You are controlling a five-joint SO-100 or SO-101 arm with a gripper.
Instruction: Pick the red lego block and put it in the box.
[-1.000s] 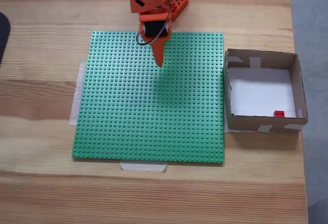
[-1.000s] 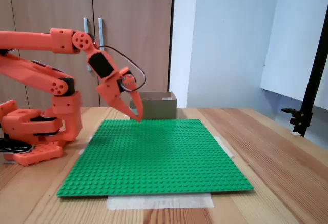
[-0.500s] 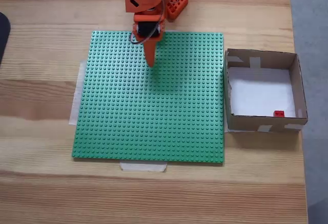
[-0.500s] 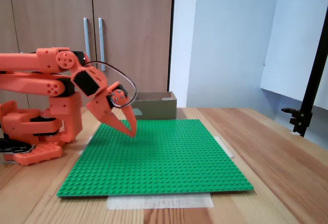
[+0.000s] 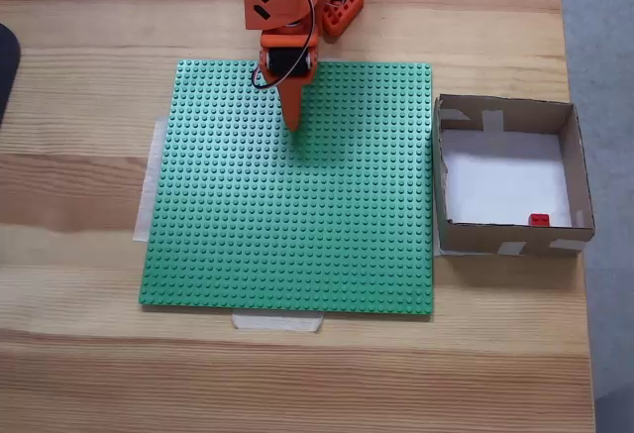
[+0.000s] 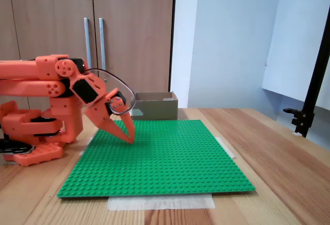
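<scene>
The red lego block (image 5: 539,220) lies on the white bottom of the box (image 5: 505,113), close to its near wall in a fixed view from above. The box stands right of the green baseplate (image 5: 287,225); in a fixed view from the side its brown wall (image 6: 154,107) shows beyond the plate. My orange gripper (image 5: 294,124) points down over the plate's far part, left of the middle, far from the box. Its tips (image 6: 129,139) hang just above the studs. The jaws are together with nothing between them.
The arm's orange base (image 6: 36,132) sits at the table's far edge behind the plate. Tape strips (image 5: 277,322) hold the plate to the wooden table. A black stand (image 6: 309,96) rises at the right in the side view.
The arm has folded back and lowered, carrying the shut gripper left and down toward the plate. The red block has stayed in the box.
</scene>
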